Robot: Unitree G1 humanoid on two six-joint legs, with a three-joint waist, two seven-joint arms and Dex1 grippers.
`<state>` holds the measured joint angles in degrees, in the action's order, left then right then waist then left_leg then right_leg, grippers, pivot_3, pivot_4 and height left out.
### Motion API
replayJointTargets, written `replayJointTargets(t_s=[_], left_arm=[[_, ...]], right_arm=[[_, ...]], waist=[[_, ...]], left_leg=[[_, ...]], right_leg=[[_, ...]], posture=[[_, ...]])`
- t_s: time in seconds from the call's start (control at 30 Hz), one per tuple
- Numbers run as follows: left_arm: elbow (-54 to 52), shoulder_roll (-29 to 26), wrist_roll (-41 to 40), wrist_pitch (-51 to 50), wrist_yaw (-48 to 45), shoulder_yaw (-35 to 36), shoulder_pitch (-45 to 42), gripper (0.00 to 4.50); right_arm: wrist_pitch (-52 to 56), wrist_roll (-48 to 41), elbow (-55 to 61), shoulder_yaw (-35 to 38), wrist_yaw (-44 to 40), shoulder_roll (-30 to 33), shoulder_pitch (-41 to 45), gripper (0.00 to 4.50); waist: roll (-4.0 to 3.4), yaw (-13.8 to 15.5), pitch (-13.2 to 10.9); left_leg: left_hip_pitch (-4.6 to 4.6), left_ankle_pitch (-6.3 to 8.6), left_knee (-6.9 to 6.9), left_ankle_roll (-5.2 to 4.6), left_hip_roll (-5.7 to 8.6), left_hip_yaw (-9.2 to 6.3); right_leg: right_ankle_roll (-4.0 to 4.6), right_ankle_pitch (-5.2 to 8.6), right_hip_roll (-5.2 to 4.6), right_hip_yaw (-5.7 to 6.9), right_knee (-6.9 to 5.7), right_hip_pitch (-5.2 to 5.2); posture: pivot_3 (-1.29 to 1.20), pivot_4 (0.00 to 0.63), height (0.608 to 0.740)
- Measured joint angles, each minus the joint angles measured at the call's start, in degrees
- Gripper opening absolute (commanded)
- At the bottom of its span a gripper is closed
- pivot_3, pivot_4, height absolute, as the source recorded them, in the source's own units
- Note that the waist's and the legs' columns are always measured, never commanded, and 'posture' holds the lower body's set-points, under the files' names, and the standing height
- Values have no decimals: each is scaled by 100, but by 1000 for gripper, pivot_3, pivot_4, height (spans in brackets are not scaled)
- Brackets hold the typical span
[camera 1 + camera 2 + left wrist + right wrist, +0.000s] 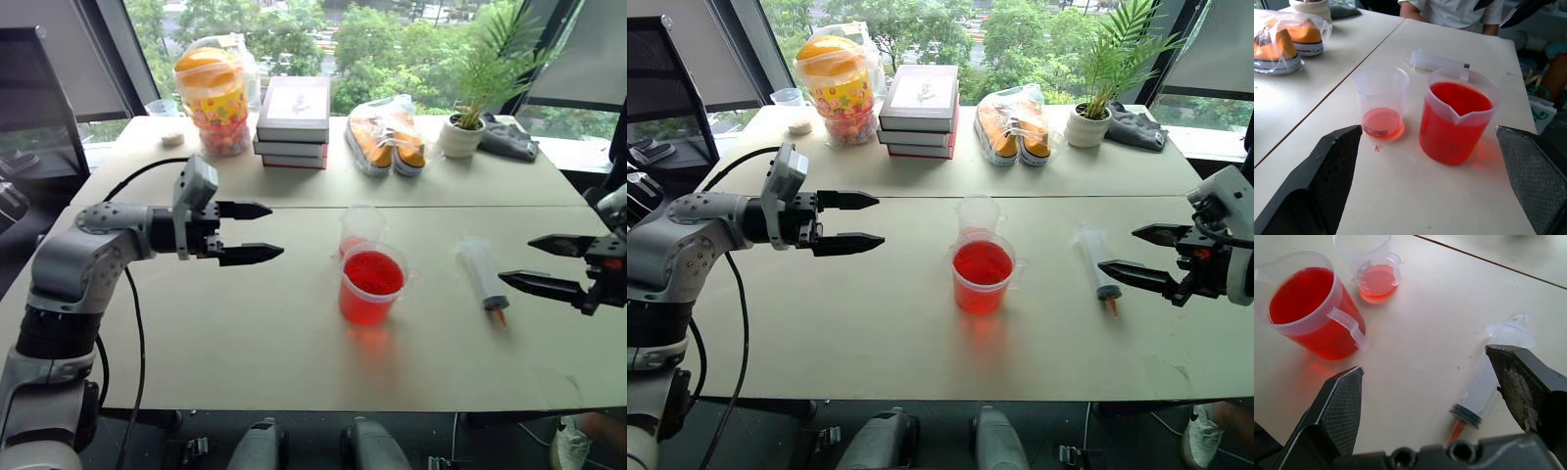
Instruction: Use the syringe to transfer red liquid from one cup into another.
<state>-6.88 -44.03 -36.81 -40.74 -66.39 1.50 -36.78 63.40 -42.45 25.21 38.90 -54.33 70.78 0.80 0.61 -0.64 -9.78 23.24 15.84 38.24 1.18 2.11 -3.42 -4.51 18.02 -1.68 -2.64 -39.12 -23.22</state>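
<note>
The wider cup (pixel 372 284) with a flared rim and side handle stands mid-table, nearly full of red liquid (pixel 1459 100). Just behind it is the narrower clear cup (pixel 361 227), holding a shallow layer of red liquid (pixel 1382 122). The syringe (pixel 482 276) lies flat on the table to the right of the cups, its orange tip toward the front edge. My left gripper (pixel 247 233) hovers open left of the cups, pointing at them. At the right edge my right gripper (pixel 537 264) is open, close beside the syringe and apart from it, holding nothing.
Along the back of the table stand a snack jar (pixel 214 96), a stack of books (pixel 294 122), bagged orange shoes (pixel 387 135) and a potted plant (pixel 468 122). A black cable (pixel 132 323) runs over the left side. A person in a white shirt (pixel 1459 14) sits beyond the table's end.
</note>
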Motion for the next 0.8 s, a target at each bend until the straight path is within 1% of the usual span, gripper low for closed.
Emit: replayJointTargets(t_s=[0.33, 0.63, 0.8], left_arm=[[-19, 65, -32, 63, -81, -37, 7, 4500], [-52, 81, -63, 28, 40, -35, 8, 4500], [-49, 156, -61, 32, 100, -35, 7, 4500]], right_arm=[[12, -22, 98, -54, 198, -38, 44, 4401], [-1, 28, 33, -320, 338, -34, 213, 4401], [8, 118, -88, -636, 466, -3, 366, 4401]], waist=[[0, 2, 0], [0, 1, 0], [0, 1, 0]], left_leg=[[0, 0, 0, 0, 0, 0], [0, 0, 0, 0, 0, 0], [0, 0, 0, 0, 0, 0]], right_leg=[[0, 0, 0, 0, 0, 0], [0, 0, 0, 0, 0, 0], [0, 0, 0, 0, 0, 0]], posture=[[0, 150, 740], [0, 150, 740], [0, 150, 740]])
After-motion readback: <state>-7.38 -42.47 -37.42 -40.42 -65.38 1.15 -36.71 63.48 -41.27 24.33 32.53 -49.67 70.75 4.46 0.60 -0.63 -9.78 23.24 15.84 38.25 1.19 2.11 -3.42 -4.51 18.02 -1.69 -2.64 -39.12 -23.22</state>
